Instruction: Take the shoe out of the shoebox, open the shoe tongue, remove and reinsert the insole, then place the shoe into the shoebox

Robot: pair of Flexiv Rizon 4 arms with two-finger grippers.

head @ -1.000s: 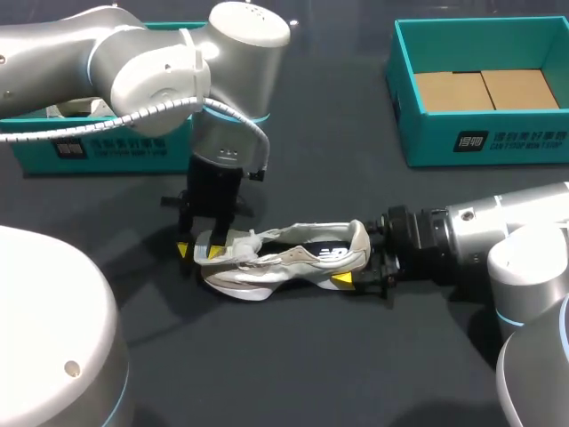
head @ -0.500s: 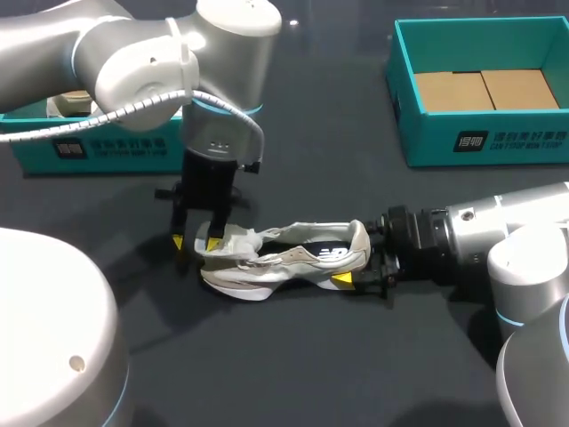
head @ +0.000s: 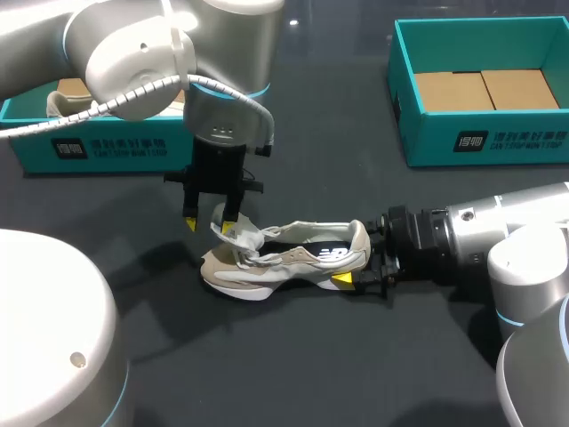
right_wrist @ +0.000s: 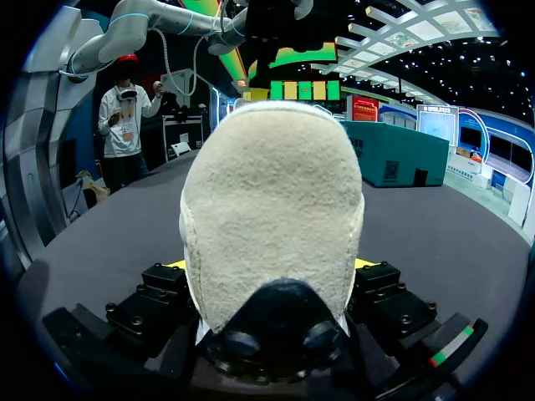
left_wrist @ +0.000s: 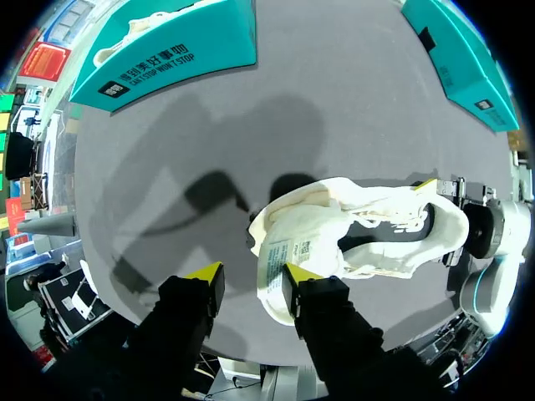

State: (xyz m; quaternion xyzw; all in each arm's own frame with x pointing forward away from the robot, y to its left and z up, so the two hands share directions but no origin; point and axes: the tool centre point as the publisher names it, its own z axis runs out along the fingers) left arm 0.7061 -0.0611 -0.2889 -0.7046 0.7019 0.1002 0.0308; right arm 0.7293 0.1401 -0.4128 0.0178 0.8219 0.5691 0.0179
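Shoe [head: 284,261] lies lengthwise between them: right hand [head: 363,262] clamps the heel [head: 359,238], left hand [head: 209,225], fingers spread, hangs at the tongue [head: 238,235] end.

Silver-grey L arm [head: 133,53] w/ ribbed cable, R arm [head: 498,231] alike; blue joint rings, black wrist blocks, yellow-tipped jaws.
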